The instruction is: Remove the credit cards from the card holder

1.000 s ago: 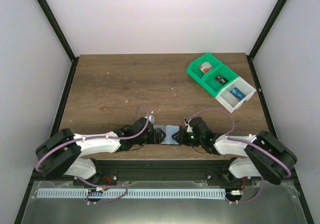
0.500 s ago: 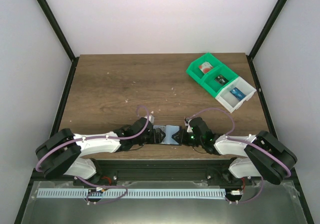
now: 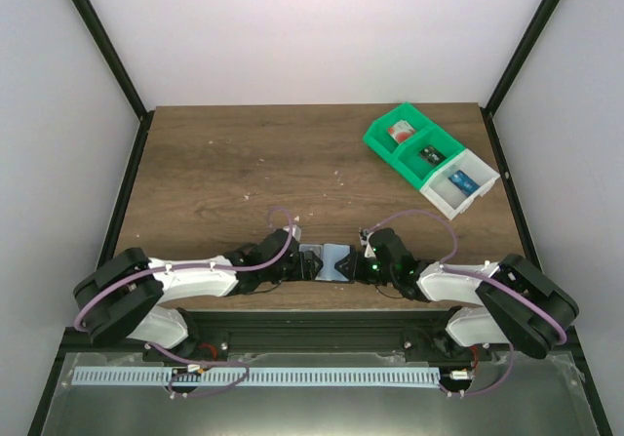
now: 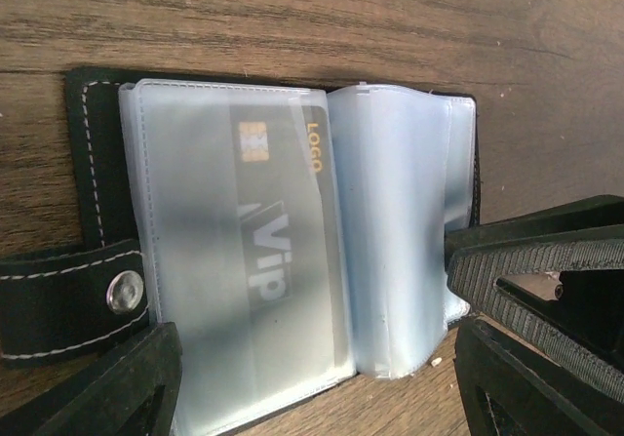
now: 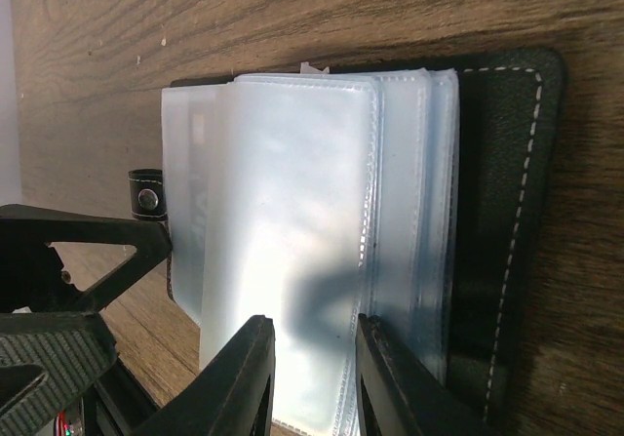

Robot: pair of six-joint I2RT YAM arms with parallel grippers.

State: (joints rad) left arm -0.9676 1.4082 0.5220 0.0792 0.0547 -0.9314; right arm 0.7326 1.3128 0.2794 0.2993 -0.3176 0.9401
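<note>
Left gripper (image 4: 317, 363) first: jaws spread wide, holding nothing, one finger either side of the open card holder (image 4: 395, 221), which lies flat at the middle of the table's (image 3: 224, 163) near edge. Right gripper (image 5: 312, 324) comes in from the other side, jaws drawn in narrow, tips down on the stack of clear sleeves; whether it is pinching a leaf or only pressing, I cannot tell. One credit card (image 4: 278, 260) shows, dark with pale lettering, tucked inside the left-hand sleeve beside the fold. The black stitched cover peeks out around the plastic, and its snap tab (image 4: 68, 299) lies loose just beyond the tip of the left finger. That card looks light, thin and stiff, probably slick against the plastic, while the sleeves look soft and floppy. So the sound hold would be flat across the card's faces at whichever edge sits in the sleeve mouth, with the holder pinned so it doesn't lift along with it. Which edge is the mouth isn't clear from here. Both arms lie low along the near edge, the left arm (image 3: 185, 282) and right arm (image 3: 458, 285) with elbows flung out and forearms pointing inward, wrists meeting over the holder. Well apart, at the far right corner, sit green and white bins (image 3: 429, 153).
</note>
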